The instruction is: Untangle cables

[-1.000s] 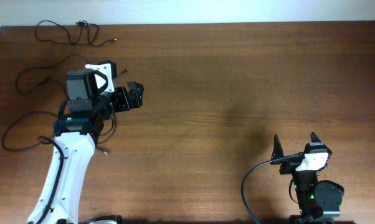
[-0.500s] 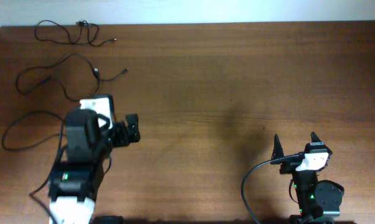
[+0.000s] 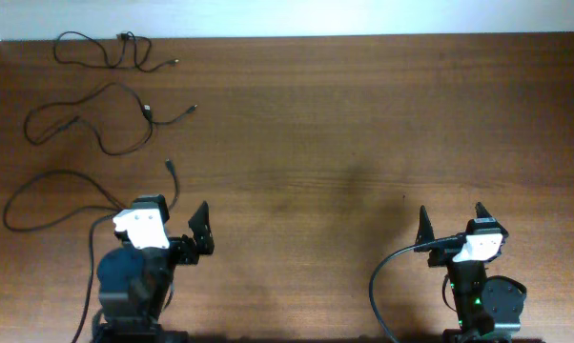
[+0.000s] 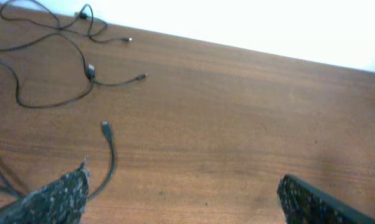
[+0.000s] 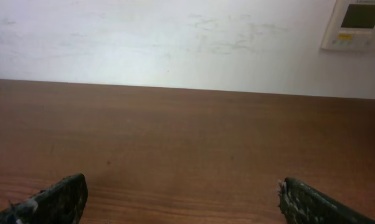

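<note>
Left arm [image 3: 133, 278] pulled back to the near edge. Cables [image 3: 146, 110] lie apart, three loose wavy strands on the table [image 3: 316, 114]; left claw [image 4: 184, 180] and right claw [image 3: 451, 214] gape wide, empty.

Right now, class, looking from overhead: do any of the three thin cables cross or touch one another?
No: the top cable, the middle cable and the near cable each lie apart, with bare table between them.

No legible text anywhere. The wall panel [image 5: 356, 25] in the right wrist view has a display and small print, but it's too blurred to read.
</note>
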Action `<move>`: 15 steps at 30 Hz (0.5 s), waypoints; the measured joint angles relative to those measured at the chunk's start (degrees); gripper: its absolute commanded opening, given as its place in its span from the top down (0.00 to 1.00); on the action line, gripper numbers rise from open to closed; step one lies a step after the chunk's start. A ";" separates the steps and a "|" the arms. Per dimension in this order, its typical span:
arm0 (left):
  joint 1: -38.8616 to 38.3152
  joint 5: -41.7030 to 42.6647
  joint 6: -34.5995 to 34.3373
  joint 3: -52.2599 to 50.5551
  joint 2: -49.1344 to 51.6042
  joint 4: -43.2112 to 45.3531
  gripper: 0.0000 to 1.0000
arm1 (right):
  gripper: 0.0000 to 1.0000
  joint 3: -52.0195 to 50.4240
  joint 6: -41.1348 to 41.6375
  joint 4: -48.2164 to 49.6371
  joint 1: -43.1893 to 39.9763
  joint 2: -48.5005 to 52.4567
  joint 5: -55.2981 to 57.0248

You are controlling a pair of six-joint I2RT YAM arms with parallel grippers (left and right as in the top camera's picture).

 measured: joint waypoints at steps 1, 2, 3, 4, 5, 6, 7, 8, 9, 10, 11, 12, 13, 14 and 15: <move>0.00 0.07 -0.02 -1.60 -0.94 3.06 0.01 | 0.02 0.00 0.00 0.00 0.00 0.00 0.00; 0.00 0.22 0.00 -5.16 -2.89 9.01 0.01 | 0.02 0.00 0.00 0.00 0.00 0.00 0.00; 0.00 0.42 0.02 -7.80 -4.09 12.63 0.01 | 0.02 0.00 -0.02 0.00 0.00 0.00 0.00; 0.00 0.68 0.00 -10.67 -5.09 16.52 0.01 | 0.02 0.00 -0.02 0.00 0.00 0.00 0.00; 0.00 0.74 0.00 -12.94 -6.34 18.75 0.01 | 0.02 0.00 0.00 0.00 0.00 0.00 0.00; 0.00 0.81 0.00 -14.29 -7.28 19.82 0.01 | 0.02 0.00 -0.04 0.00 0.00 0.00 0.00; 0.00 0.87 0.00 -15.65 -8.37 20.44 0.01 | 0.02 0.00 -0.02 0.00 0.00 0.00 0.00; 0.00 0.92 0.02 -17.49 -10.05 21.00 0.01 | 0.02 0.00 -0.04 -0.02 0.00 0.00 0.00; 0.00 0.92 0.50 -19.37 -12.41 21.59 0.01 | 0.02 0.00 -0.02 -0.02 0.00 0.00 0.00; 0.00 0.92 1.01 -19.98 -13.33 21.70 0.01 | 0.02 0.00 -0.02 0.00 0.00 -0.02 0.00; 0.00 0.92 1.75 -21.35 -15.74 22.01 0.01 | 0.02 0.00 -0.02 0.00 0.00 0.00 0.00; 0.00 0.92 2.38 -22.60 -18.45 21.99 0.01 | 0.02 0.00 -0.07 0.00 0.00 0.00 0.00; 0.00 0.92 2.69 -23.19 -19.54 22.18 0.01 | 0.02 0.00 -0.11 0.00 0.00 0.00 0.00; -0.07 0.90 2.99 -23.82 -20.20 22.69 0.01 | 0.02 0.00 -0.13 0.00 0.00 0.00 0.00; -0.35 0.90 3.63 -24.57 -20.55 22.99 0.01 | 0.02 0.00 -0.11 -0.02 0.00 0.00 0.00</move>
